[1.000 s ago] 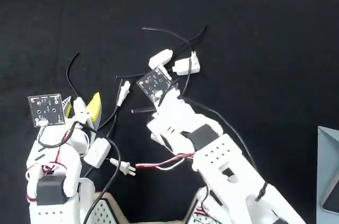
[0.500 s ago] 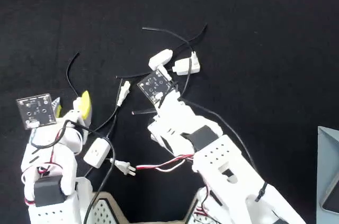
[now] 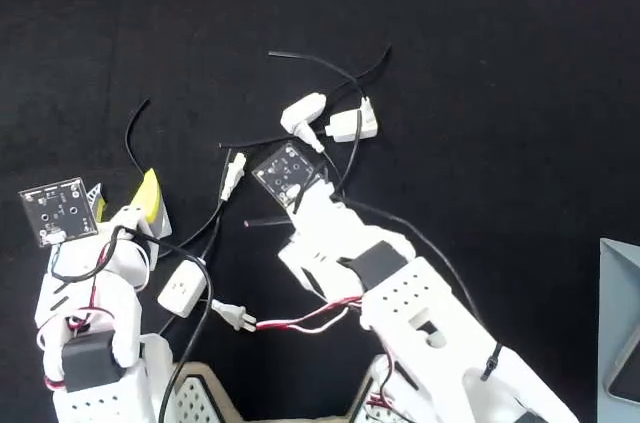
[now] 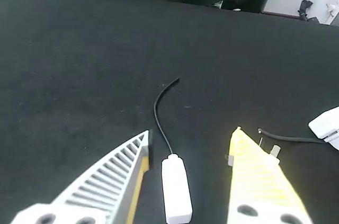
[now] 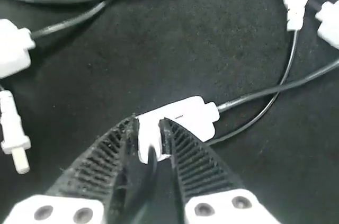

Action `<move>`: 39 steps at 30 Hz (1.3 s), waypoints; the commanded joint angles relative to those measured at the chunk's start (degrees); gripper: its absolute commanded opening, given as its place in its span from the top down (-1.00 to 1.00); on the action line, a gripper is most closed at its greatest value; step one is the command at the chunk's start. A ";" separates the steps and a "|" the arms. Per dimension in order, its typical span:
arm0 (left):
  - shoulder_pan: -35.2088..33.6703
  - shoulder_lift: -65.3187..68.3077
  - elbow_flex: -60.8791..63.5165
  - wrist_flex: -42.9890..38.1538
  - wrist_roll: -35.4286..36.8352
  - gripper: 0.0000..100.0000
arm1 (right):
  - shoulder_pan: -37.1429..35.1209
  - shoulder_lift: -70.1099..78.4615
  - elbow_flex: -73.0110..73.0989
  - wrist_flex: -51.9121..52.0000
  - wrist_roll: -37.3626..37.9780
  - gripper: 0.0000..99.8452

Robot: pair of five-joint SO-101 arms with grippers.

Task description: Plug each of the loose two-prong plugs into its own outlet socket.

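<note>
On my left wrist camera the left gripper (image 4: 191,131) stands wide apart, with the ribbed white finger (image 4: 114,179) on one side and the yellow finger (image 4: 257,179) on the other. A slim white plug (image 4: 176,189) lies on the black tabletop (image 4: 79,49) in the gap between them. As far as I can see it touches neither finger. Its thin black cord (image 4: 157,113) curls away from it across the cloth. A small pale plug end (image 4: 273,151) sits just beside the tip of the yellow finger.

On my right wrist camera the right gripper (image 5: 148,126) is pinched onto a small white plug in front of one end of a white block (image 5: 185,115), its two dark ribbed fingers (image 5: 185,150) pressing on either side. A black lead (image 5: 254,94) leaves the block's other end. I cannot tell whether the plug is resting on the cloth or lifted off it.

From overhead, the right arm (image 3: 350,243) reaches across the middle of the tabletop and covers the plug it holds and the block beside it. The left arm (image 3: 95,283) is at the near left. Between the two arms lies a square white socket (image 3: 183,288), with a two-prong plug (image 3: 235,315) near it but apart. Another plug (image 3: 233,175) lies farther out. Beyond the right wrist, two white pieces (image 3: 303,111) (image 3: 352,125) lie close together among loose black cords.
</note>
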 commanded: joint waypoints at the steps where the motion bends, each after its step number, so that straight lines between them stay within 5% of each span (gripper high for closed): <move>1: -0.31 -0.35 -1.19 -1.41 0.35 0.51 | -0.62 0.04 0.48 -0.09 0.00 0.98; 15: -0.13 -0.35 -1.01 -1.41 0.35 0.51 | -3.69 0.04 1.89 0.62 0.09 0.98; 39: -0.04 -0.35 -0.92 -1.41 0.35 0.51 | 2.20 0.13 1.71 2.46 14.77 0.98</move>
